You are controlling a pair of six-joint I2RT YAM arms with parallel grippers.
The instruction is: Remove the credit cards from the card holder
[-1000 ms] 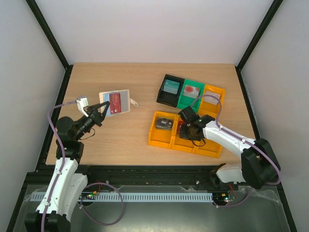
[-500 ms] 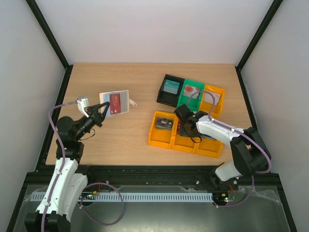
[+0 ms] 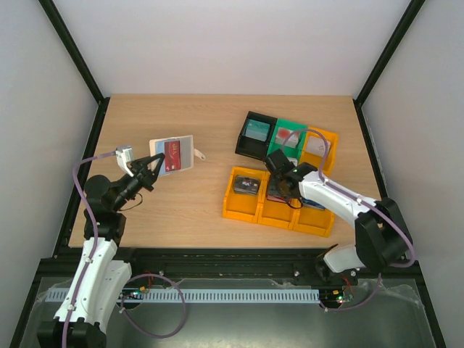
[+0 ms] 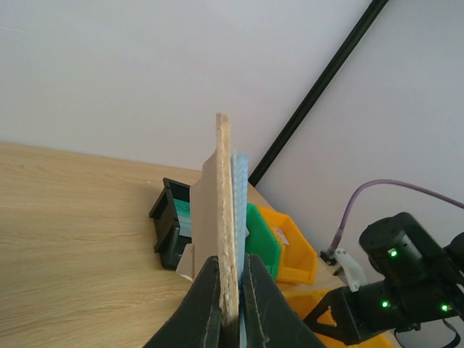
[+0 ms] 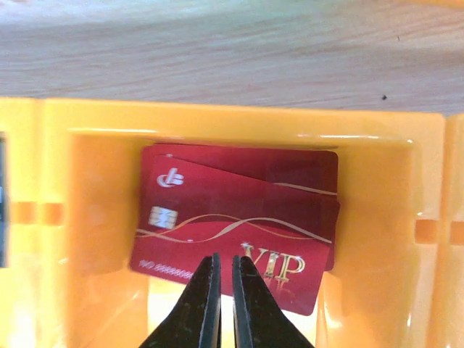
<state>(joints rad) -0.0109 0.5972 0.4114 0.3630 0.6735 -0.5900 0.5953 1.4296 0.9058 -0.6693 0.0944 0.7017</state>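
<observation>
Left claw (image 4: 232, 267) is clamped on the lower edge of the open card holder (image 3: 174, 154), which sits at roughly 9 to 10 o'clock from the table (image 3: 196, 203) centre, with one red card (image 3: 172, 151) showing in its pocket. Right claw (image 5: 223, 264) hangs over a yellow bin (image 5: 94, 181) at about 4 o'clock, fingers together and gripping nothing. Two loose red cards (image 5: 239, 217) lie overlapped in that bin.
</observation>
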